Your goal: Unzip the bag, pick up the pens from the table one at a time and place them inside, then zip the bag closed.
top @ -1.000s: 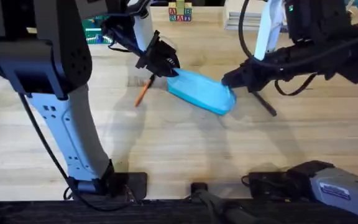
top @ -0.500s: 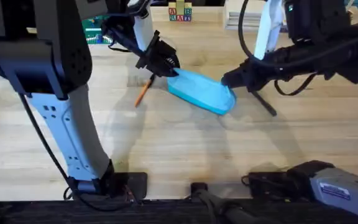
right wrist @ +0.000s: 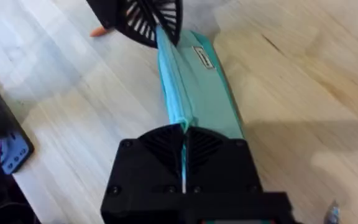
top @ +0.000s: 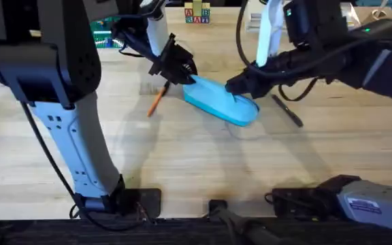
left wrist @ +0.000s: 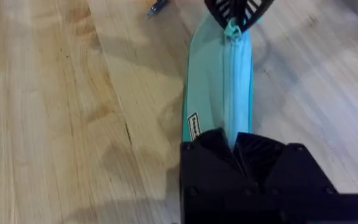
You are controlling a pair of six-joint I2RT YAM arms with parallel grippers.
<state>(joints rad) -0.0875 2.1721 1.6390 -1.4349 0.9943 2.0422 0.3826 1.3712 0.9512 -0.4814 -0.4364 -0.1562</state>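
Note:
The light blue bag (top: 216, 102) lies slantwise on the table (top: 203, 163). My left gripper (top: 186, 73) is shut on the bag's far-left end; in its wrist view the fingers (left wrist: 210, 155) pinch that end (left wrist: 219, 93). My right gripper (top: 235, 87) is shut on the zipper pull partway along the top, and the left wrist view shows it (left wrist: 232, 14) at the pull. The zipper between the two grippers looks closed. An orange pen (top: 154, 103) lies left of the bag. A thin dark pen (top: 288, 111) lies to the right.
Toy letter blocks (top: 197, 13) and a green item (top: 101, 30) stand at the table's back edge. The arm bases and cables (top: 305, 197) line the front edge. Bare tabletop stretches in front of the bag.
My right gripper has slid left along the bag's top, from its right end toward the middle. The left gripper, the bag and both pens have stayed where they were.

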